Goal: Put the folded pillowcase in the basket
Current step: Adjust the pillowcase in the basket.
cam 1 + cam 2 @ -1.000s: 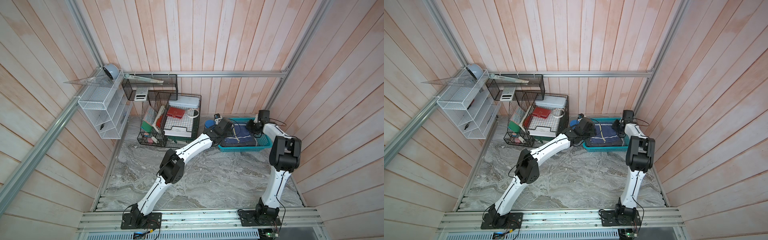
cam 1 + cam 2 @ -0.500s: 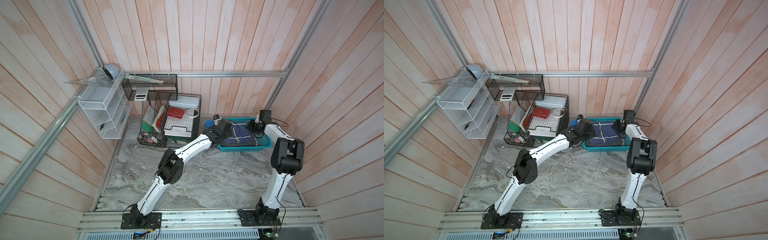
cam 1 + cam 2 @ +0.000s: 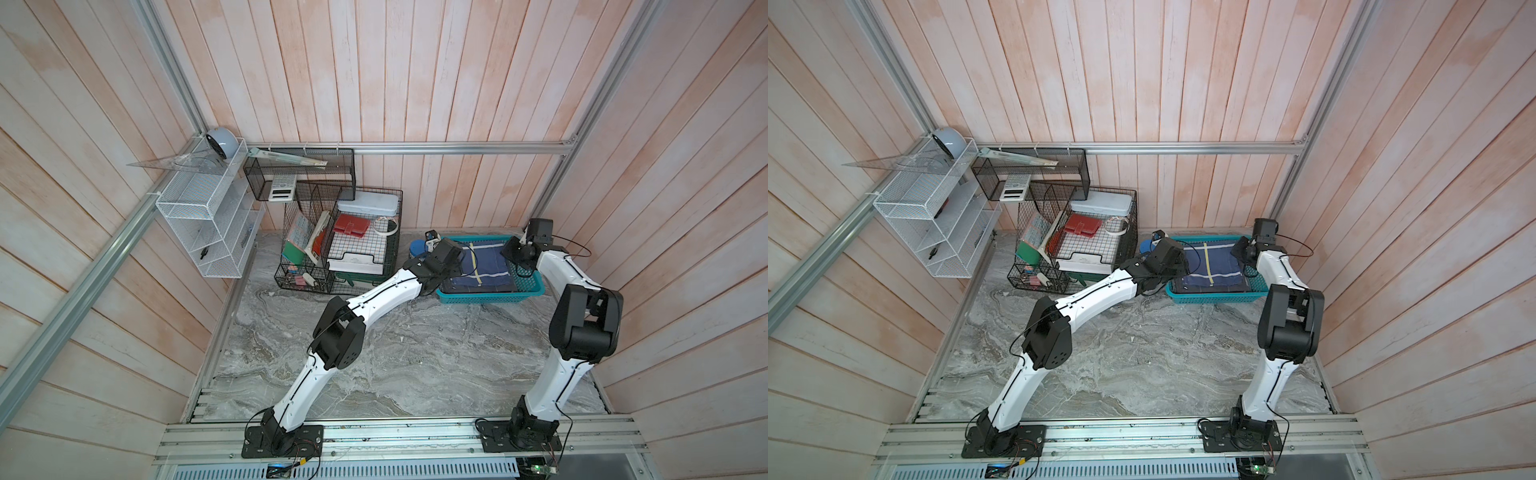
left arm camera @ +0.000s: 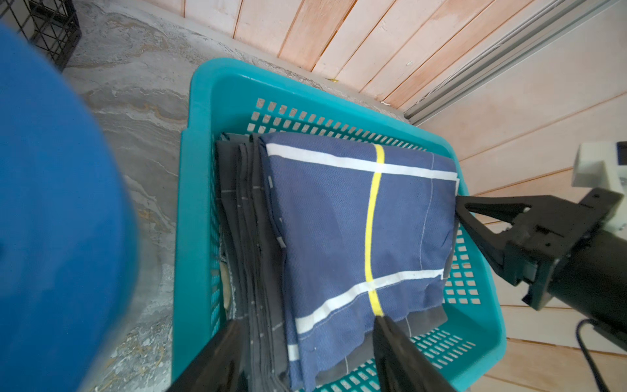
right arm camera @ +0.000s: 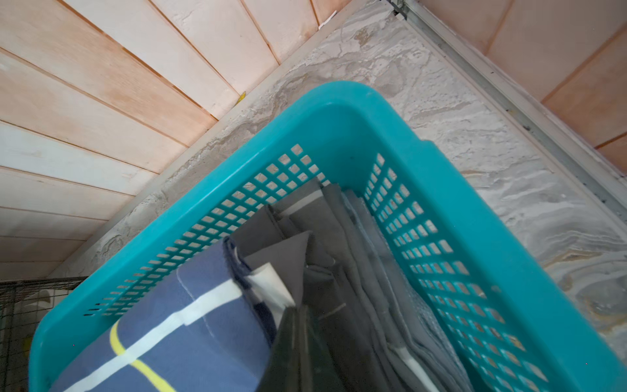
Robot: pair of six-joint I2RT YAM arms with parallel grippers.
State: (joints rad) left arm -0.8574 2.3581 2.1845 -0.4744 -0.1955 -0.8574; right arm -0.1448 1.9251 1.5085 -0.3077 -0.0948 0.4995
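Note:
The folded pillowcase (image 4: 332, 230), navy with white and yellow stripes, lies in the teal basket (image 4: 190, 203) on top of folded grey cloths. Both top views show the pillowcase (image 3: 488, 266) (image 3: 1214, 262) inside the basket (image 3: 486, 297) (image 3: 1217, 298). My left gripper (image 4: 305, 322) is open, its fingers straddling one edge of the pillowcase. My right gripper (image 5: 295, 310) is shut, and its tips touch the opposite edge of the pillowcase (image 5: 190, 325). I see no cloth between its jaws. The left wrist view also shows the right gripper (image 4: 458, 202).
The basket sits against the back wall near the right corner. A blue round object (image 3: 415, 249) lies just to its left. Further left stand a black wire organiser (image 3: 340, 245) full of stationery and a white wire shelf (image 3: 203, 224) on the left wall.
My right gripper's jaws have closed, and the right arm has shifted slightly to the right. The left arm has stayed nearly put, but the pillowcase has shifted slightly.

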